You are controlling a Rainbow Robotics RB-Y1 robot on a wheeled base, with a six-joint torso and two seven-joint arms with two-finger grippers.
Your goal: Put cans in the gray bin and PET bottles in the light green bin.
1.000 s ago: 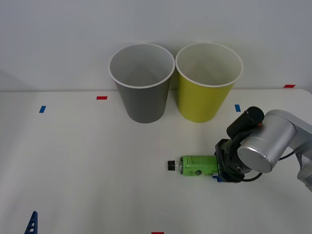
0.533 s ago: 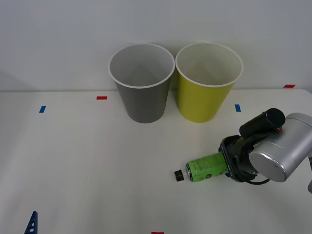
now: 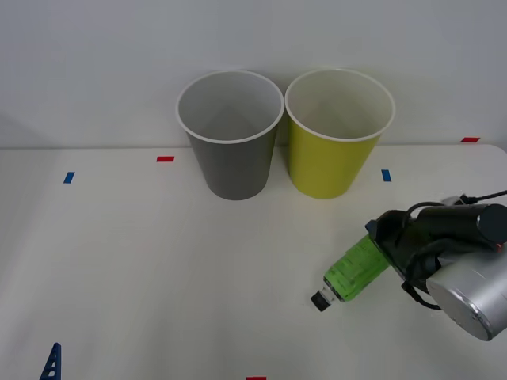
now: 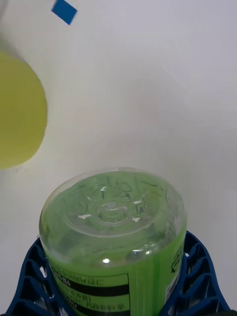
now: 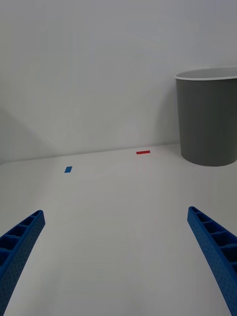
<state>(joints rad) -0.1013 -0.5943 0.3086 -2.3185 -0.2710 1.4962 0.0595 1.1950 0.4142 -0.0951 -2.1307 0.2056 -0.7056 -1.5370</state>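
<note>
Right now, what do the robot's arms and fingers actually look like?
The right arm ends in a shiny silver cylindrical joint with black housing and thin black cables. The right gripper has blue ribbed plastic fingers, latticed with holes. The left gripper has matching long, tapered blue fingers.

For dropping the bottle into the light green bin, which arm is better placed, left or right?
Right. The right tool already grips the PET bottle, lifted and tilted, near the light green bin. The left tool is open, far at the table's left.
</note>
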